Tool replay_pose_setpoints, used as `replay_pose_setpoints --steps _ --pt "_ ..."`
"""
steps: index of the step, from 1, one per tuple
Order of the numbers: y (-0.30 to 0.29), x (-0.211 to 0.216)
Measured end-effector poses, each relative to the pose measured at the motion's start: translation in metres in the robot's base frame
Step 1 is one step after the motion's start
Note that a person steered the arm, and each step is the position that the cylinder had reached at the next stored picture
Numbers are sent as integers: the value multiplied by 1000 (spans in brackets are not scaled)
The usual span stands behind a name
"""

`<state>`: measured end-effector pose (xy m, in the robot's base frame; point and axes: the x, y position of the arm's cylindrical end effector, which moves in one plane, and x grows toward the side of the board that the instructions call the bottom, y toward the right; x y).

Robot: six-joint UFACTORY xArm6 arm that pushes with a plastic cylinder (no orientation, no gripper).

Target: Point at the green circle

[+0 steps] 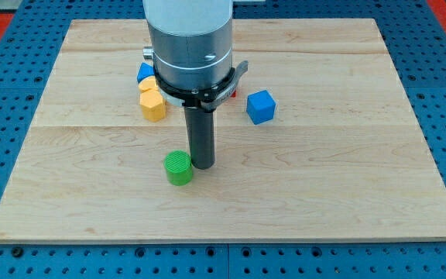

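My tip [203,166], a bare rod with no jaws to spread or press together, stood just to the view's right of the green circle [179,167], touching or nearly so. Well above the green circle lay a blue cube [260,106] and yellow blocks [152,101], with another blue block [144,72] half hidden. The pointing step looked essentially reached; the next move likely called only for staying put without nudging the green circle.

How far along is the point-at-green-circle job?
Looks essentially done: my tip sits right beside the green circle, on the side toward the view's right, touching or nearly so. In hand: the rod stands there. Left: nothing obvious. The blue cube and the yellow blocks lie apart, toward the view's top.
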<state>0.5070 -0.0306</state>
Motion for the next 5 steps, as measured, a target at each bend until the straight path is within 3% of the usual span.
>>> replay_pose_setpoints --steps 1,2,3,5 --pt "39 -23" --pt "71 -13" --pt "72 27" --pt "72 47"
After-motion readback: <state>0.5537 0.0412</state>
